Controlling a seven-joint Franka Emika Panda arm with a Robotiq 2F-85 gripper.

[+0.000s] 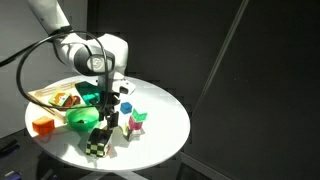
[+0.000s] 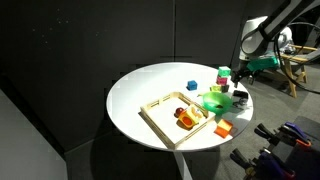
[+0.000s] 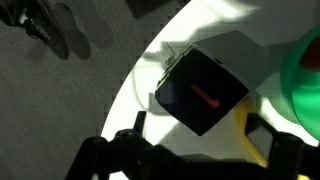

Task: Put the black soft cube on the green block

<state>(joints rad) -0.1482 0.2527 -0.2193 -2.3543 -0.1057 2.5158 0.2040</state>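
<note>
The black soft cube [image 1: 96,143] is chequered black and pale yellow-green and sits near the table's front edge. In the wrist view its black face [image 3: 200,92] with a red mark fills the centre, with a thin yellow object below right. My gripper [image 1: 110,124] hangs just above it, open, with the fingers [image 3: 198,130] still higher than the cube's top and not touching it. The small green block [image 1: 139,117] stands on top of a pink block [image 1: 135,128], to the right of the cube. In an exterior view the green block [image 2: 222,71] is beside my gripper [image 2: 243,86].
A green bowl [image 1: 82,117] sits close beside the cube and also shows in the wrist view [image 3: 305,75]. A wooden tray [image 1: 47,94] with items, an orange block [image 1: 42,125] and a small blue cube [image 1: 126,107] share the round white table [image 1: 165,105]. The table's edge is near the cube.
</note>
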